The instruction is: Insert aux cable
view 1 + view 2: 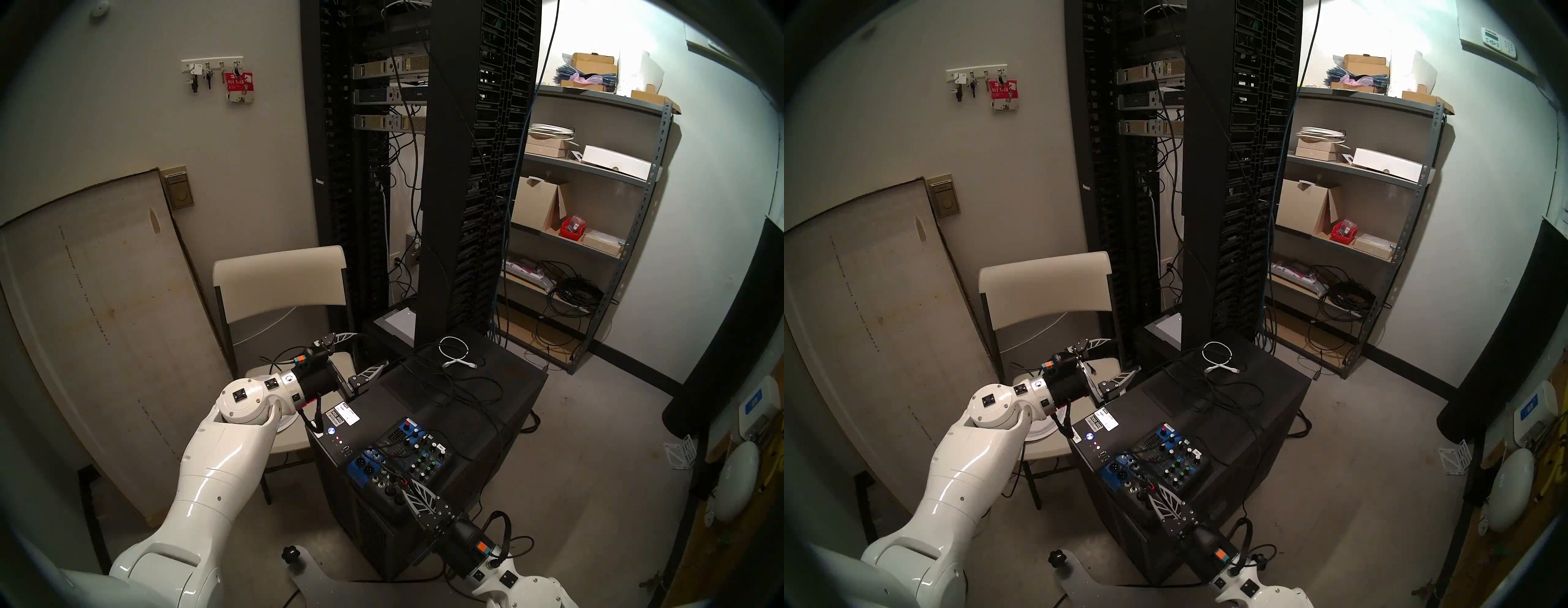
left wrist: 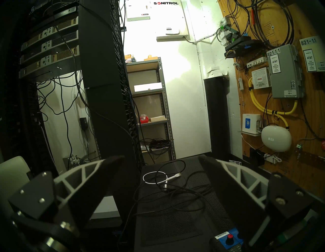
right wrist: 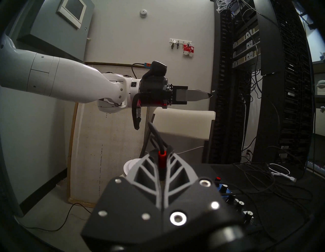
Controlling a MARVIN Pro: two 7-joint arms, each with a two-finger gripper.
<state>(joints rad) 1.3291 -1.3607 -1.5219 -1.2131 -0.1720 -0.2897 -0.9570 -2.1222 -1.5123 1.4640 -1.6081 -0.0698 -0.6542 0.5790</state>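
Observation:
My right gripper (image 3: 162, 159) is shut on the aux cable's plug (image 3: 162, 155). The plug's red band shows just past the fingertips, and the thin black cable runs on beyond them. The metal jack is hidden between the fingers. In the head view this gripper (image 1: 403, 484) sits over the near right corner of the blue and black audio mixer (image 1: 418, 450), among its sockets. I cannot tell whether the plug touches a socket. My left gripper (image 1: 367, 352) is open and empty. It hovers at the far left edge of the black case (image 1: 509, 407), its jaws wide apart in the left wrist view (image 2: 161, 158).
Loose black cables (image 1: 458, 386) and a short coiled white cable (image 1: 456, 350) lie on the case behind the mixer. A beige folding chair (image 1: 280, 276) stands left of the case, under my left arm. A tall server rack (image 1: 445, 170) rises behind, with metal shelves (image 1: 594, 212) at the right.

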